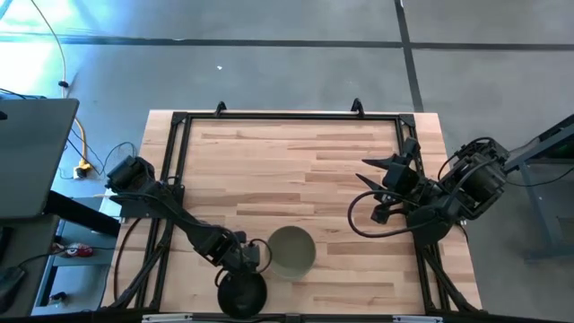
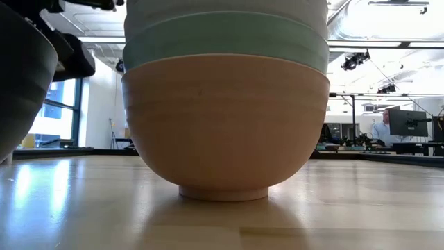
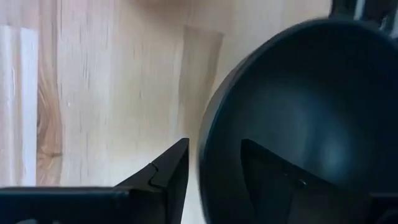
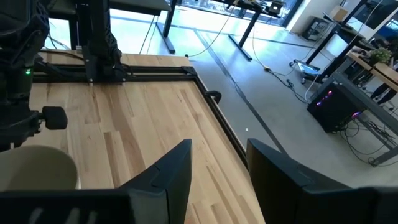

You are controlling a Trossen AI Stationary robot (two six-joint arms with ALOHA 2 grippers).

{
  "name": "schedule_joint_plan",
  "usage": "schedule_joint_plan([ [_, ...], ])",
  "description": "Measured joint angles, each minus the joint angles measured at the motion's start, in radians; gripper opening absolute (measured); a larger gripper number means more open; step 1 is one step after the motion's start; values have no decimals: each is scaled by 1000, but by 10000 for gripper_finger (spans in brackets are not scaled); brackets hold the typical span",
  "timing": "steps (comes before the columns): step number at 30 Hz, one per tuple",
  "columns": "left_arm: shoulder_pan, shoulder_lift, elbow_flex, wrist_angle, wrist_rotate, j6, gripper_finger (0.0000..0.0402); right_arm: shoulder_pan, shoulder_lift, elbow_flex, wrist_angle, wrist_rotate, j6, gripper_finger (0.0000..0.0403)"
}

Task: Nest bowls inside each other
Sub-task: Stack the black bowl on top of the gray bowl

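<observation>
A black bowl (image 1: 242,292) sits at the table's near edge, left of centre; the low view shows its wall (image 2: 21,83) at the left. My left gripper (image 3: 211,168) is open over its rim, one finger inside the bowl and one outside, with bare wood showing between the outer finger and the rim. Beside it stands a stack of bowls (image 1: 291,252): peach-orange (image 2: 225,125) resting by its foot on the table, mint green (image 2: 225,42) in it, a white one above, olive-grey on top. My right gripper (image 4: 217,174) hangs open, high over the table's right side.
A black frame (image 1: 287,117) runs along the table's far edge and down both sides. The middle and far part of the wooden table (image 1: 296,170) is bare. Cables and a dark panel are off the table's left edge. A person sits far off in the room (image 2: 381,128).
</observation>
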Motion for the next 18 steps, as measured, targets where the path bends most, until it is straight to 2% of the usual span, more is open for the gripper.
schedule_joint_plan([
  [10,0,0,0,-34,4,14,128,0,0,0,0,-8,16,147],
  [13,2,0,0,-42,5,17,108,0,0,0,0,-8,18,147],
  [18,2,0,0,-47,15,23,55,0,0,0,0,-9,27,147],
])
